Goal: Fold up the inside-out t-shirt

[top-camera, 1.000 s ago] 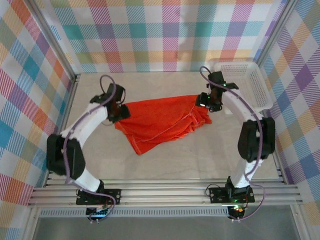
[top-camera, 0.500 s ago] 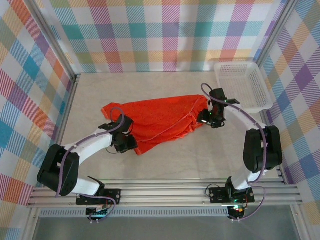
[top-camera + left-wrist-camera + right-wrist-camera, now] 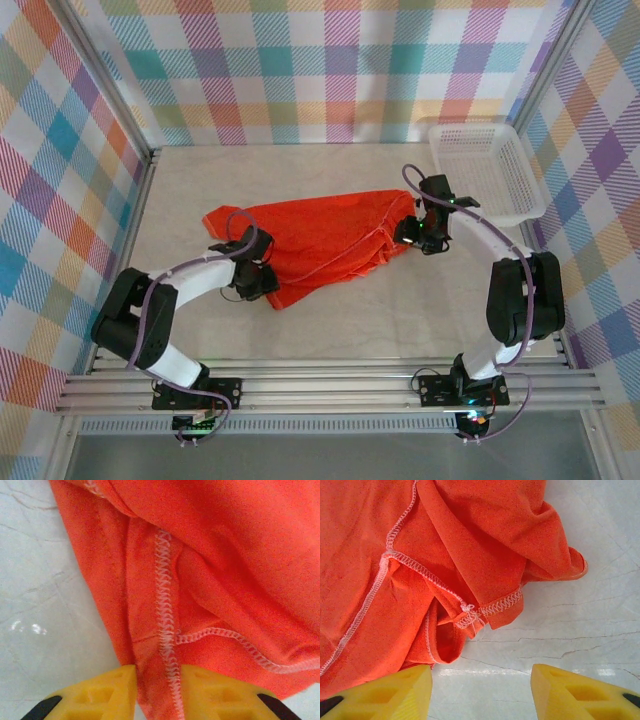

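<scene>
T-shirt (image 3: 320, 240), orange-red, overlock seams outward: rumpled at centre of the table (image 3: 400, 320) in the top view, an arm at each end, probably to spread it for folding. Left gripper (image 3: 157, 675): jaws slightly apart astride a seam. Right gripper (image 3: 481, 675): jaws wide apart at the sleeve edge. No label or writing legible.

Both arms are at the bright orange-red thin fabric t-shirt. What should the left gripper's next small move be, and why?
Probably close the left gripper fully. Its yellow fingers straddle a white-stitched seam at the near corner of the bright orange-red thin fabric t-shirt, with a gap between them, so the cloth seems not yet clamped. The right gripper stands open at the shirt's right end.
</scene>
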You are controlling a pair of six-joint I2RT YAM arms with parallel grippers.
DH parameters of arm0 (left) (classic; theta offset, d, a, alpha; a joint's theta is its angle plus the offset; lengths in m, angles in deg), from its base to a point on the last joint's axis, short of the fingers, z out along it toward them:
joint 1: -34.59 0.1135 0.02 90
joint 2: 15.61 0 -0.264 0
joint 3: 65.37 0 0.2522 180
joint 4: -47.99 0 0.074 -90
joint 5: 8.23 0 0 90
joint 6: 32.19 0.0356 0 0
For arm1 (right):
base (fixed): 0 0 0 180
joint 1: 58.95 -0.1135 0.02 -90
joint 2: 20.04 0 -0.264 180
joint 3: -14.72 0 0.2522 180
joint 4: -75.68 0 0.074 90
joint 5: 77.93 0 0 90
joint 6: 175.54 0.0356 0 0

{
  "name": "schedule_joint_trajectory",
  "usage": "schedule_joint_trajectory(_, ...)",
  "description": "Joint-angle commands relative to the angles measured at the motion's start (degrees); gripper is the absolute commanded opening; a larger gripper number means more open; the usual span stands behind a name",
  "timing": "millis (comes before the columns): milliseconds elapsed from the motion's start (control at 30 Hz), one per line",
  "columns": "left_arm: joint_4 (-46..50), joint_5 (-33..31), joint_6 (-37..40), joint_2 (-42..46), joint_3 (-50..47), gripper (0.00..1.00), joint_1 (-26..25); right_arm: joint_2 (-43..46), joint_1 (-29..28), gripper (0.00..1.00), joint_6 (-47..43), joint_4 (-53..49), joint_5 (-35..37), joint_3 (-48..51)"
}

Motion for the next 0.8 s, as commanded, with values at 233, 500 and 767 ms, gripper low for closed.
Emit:
schedule_joint_trajectory(233, 2.0, -3.6, 1.2, -0.9, 3.8, 0.03, -1.2, 2.8, 0.1, 0.50, -1.1, -1.7, -0.6, -1.9)
schedule_joint_trajectory(500, 8.9, -7.9, 3.0, 3.8, 8.0, 0.00, -1.5, 0.1, 0.1, 0.49, -0.9, -1.4, 2.6, 0.0)
schedule_joint_trajectory(767, 17.1, -14.1, 6.0, 9.6, 15.9, 0.00, -1.4, -4.6, 0.2, 0.49, 0.2, 1.4, 0.1, -1.7)
